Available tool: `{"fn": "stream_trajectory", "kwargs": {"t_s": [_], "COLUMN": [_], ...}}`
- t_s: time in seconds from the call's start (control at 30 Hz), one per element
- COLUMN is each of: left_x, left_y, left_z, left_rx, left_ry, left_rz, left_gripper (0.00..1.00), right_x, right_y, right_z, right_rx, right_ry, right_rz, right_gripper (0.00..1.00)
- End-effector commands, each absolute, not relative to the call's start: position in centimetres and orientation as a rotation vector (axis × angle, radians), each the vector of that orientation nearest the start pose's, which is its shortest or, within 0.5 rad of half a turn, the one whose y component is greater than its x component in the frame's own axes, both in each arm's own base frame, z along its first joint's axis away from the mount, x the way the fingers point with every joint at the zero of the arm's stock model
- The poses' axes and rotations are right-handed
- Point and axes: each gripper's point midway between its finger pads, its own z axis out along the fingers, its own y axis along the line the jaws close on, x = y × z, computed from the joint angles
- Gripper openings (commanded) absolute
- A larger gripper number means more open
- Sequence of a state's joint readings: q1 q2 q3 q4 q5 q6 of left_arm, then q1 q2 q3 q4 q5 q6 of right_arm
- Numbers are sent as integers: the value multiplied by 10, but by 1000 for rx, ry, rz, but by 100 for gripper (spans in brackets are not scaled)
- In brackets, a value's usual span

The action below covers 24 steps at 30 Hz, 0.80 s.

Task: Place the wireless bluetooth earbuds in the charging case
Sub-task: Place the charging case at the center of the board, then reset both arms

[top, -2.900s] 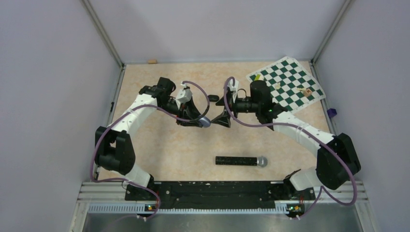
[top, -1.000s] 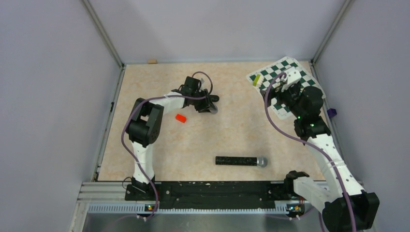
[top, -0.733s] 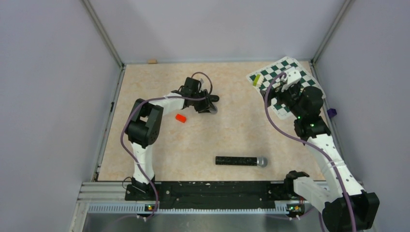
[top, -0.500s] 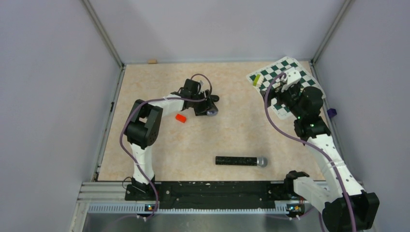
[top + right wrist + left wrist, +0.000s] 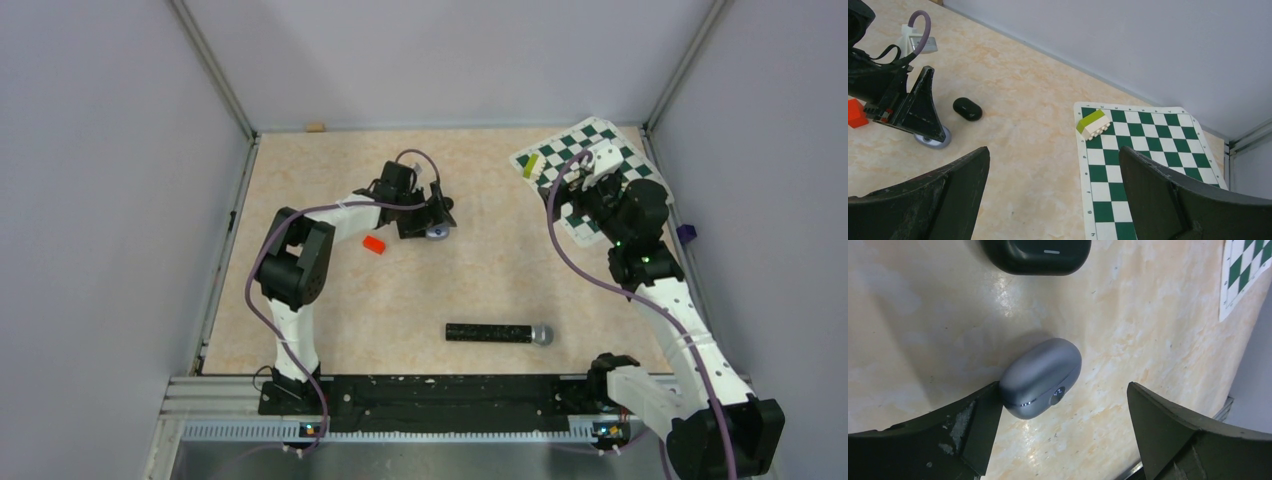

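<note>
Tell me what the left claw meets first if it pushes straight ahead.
Likely the grey rounded pod, inside the open left claw and touching one side. The black charging case sits beyond.

The left arm and right arm have white links and black joints, each with a purple cable. Black wedge-shaped tool fingers show pale scuffs.

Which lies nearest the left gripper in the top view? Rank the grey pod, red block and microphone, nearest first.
1. grey pod, between the left gripper's fingers.
2. red block, to its left.
3. microphone, toward the arm bases.
</note>
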<state>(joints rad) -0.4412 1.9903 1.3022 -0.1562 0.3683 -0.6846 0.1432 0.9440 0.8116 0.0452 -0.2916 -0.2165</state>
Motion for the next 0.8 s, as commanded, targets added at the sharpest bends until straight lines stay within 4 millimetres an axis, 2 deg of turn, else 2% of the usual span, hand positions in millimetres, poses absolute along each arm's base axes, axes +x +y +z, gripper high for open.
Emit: {"fn": "stream_trajectory", "kwargs": {"t_s": [0.0,0.43,0.6,0.77], "left_x": [403,420,430,436], "left_y": [-265,-249,-239,-220], "left_z": [58,75,105,153], "left_rx": [-97,-17,60,156], "left_ry": [2572,2528,2452,2318], "left_rz": [-762,-620,-567,-464], "left_gripper": [99,99,99,99], "right_x": [345,344,343,336], "right_y": [92,91,93,103], "right_z": [312,314,313,316], "right_rx": [-507,-510,-521,-569], "right_ry": [1507,1500,1502,1492], "right_rz": [171,162,170,227], "right_gripper": [99,99,99,99]}}
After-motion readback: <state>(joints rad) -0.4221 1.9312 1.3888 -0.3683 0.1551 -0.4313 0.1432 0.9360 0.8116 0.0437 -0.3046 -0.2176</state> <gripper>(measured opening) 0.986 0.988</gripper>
